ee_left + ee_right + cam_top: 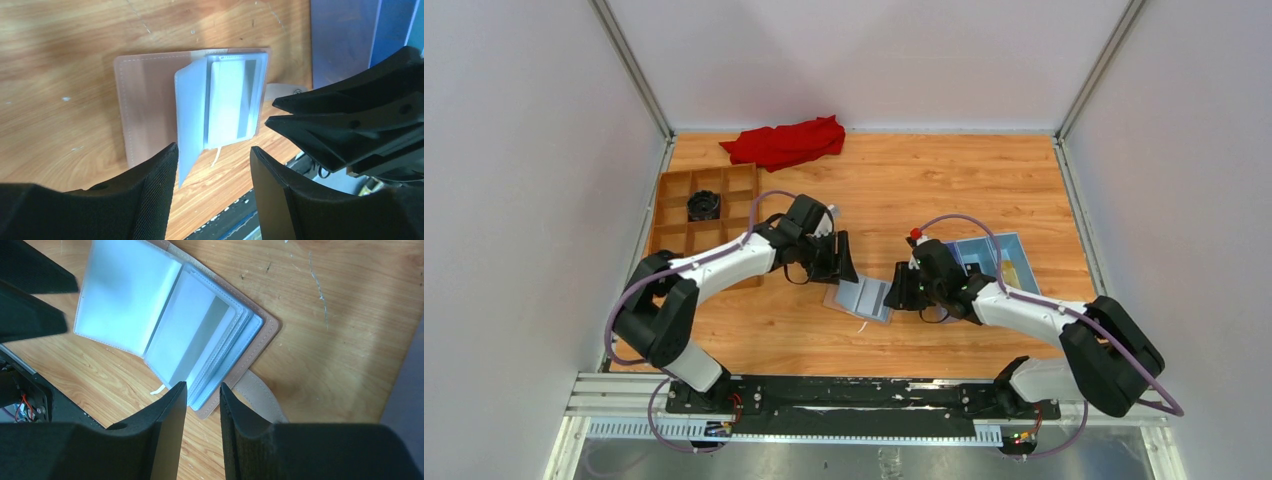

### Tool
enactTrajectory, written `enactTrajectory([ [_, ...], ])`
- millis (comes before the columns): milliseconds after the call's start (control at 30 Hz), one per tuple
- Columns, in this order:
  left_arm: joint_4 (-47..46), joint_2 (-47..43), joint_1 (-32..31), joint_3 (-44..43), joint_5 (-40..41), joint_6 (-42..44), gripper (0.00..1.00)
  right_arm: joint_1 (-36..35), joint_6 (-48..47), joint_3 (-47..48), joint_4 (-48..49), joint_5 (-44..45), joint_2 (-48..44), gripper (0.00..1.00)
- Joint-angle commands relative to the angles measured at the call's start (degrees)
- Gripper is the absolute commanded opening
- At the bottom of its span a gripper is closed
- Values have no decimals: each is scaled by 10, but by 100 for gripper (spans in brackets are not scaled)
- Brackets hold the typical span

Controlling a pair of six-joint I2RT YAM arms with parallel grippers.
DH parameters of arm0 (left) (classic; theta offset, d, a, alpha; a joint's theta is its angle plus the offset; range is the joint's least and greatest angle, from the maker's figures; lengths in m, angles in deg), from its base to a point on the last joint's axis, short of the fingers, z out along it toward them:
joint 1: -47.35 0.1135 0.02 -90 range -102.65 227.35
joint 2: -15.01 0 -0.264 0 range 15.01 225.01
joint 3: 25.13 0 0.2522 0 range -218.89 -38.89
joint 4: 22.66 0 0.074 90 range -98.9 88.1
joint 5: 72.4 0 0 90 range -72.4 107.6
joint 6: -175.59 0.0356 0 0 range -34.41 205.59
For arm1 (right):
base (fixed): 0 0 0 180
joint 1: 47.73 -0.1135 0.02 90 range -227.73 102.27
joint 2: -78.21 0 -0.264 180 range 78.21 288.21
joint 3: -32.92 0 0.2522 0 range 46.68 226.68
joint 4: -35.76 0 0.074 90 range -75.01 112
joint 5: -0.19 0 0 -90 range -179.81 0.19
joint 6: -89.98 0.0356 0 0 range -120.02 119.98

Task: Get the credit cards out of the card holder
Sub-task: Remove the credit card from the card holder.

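Tan-pink and splayed open, the card holder point(864, 298) lies flat on the wooden table point(984, 180) between the two arms, a pale credit card point(227, 105) visible in its clear sleeve. The left gripper point(212, 160) hovers over it, jaws wide and empty; the right gripper point(199, 392), narrowly parted, grasps nothing at the holder's edge. Best bet: pin the cover, then draw the card straight along the sleeve.

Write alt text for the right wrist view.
An open card holder lies on the wooden table, a pale card with a grey stripe showing through a clear sleeve. Its near corner shows in the narrow gap between the right gripper's two black fingers.
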Motion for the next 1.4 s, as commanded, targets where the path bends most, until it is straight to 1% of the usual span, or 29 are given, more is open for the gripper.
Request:
enactTrajectory([
  [0, -8, -74, 4, 4, 75, -6, 59, -9, -5, 14, 7, -5, 6, 34],
  [67, -17, -83, 3, 3, 68, -6, 59, -9, -5, 15, 7, -3, 7, 34],
  [233, -17, -51, 3, -4, 24, -3, 59, -9, -4, 20, 10, -9, 12, 34],
  [300, -43, -48, 3, 10, 8, -15, 59, -9, -2, 21, 13, -9, 12, 34],
  [433, -114, -29, 4, 35, -56, -50, 59, -9, 0, 20, 16, -9, 18, 34],
  [533, -127, -9, 2, 43, -73, -55, 59, -9, 3, 22, 24, -15, 32, 34],
  [633, -117, 8, 2, 48, -66, -50, 59, -9, 6, 25, 31, -22, 44, 34],
  [800, -81, 29, 3, 51, -17, -42, 58, -9, 4, 27, 34, -25, 52, 34],
  [1033, -94, 33, 6, 54, -24, -52, 58, -9, 3, 29, 34, -25, 42, 33],
  [1200, -80, 26, 5, 43, -23, -44, 58, -9, 1, 36, 37, -29, 59, 33],
  [1367, -82, 26, 5, 51, -24, -45, 57, -9, 3, 35, 50, -34, 74, 33],
])
